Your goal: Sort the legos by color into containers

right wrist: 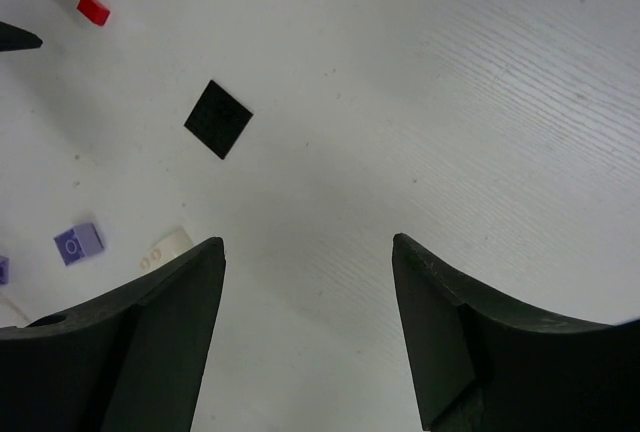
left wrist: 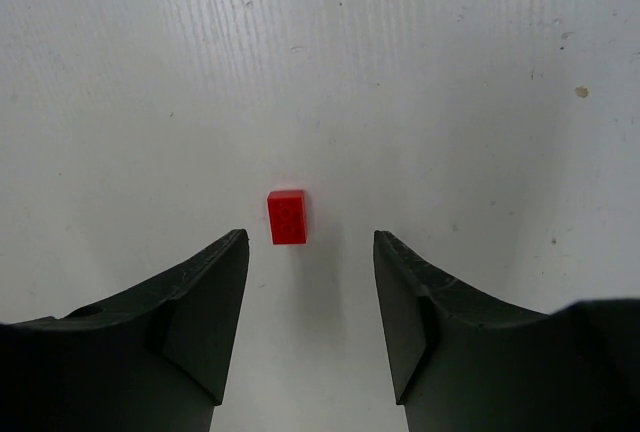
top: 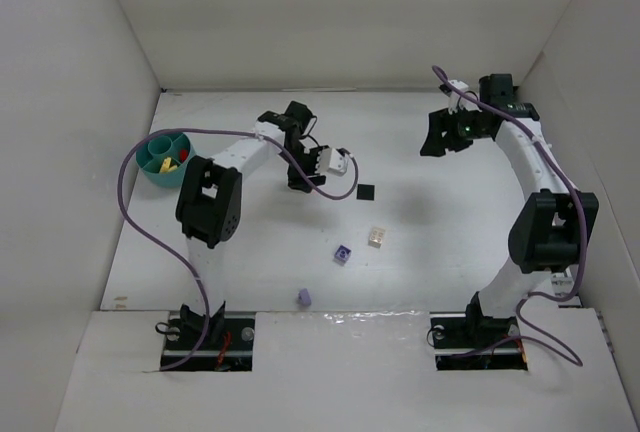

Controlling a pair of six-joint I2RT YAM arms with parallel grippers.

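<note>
A small red brick (left wrist: 287, 217) lies on the white table just ahead of my left gripper (left wrist: 310, 242), which is open and empty above it. It also shows in the right wrist view (right wrist: 93, 9). In the top view my left gripper (top: 300, 179) hides it. A flat black square (top: 366, 192), a cream brick (top: 376, 237) and a purple brick (top: 343, 254) lie mid-table, and a lilac brick (top: 304, 297) lies at the front edge. The teal bowl (top: 150, 174) at far left holds yellow and red bricks. My right gripper (top: 437, 140) is open and empty, raised at the back right.
White walls enclose the table on the left, back and right. The left arm's purple cable (top: 130, 167) loops past the bowl. The black square (right wrist: 218, 118), purple brick (right wrist: 78, 244) and cream brick (right wrist: 168, 247) show in the right wrist view.
</note>
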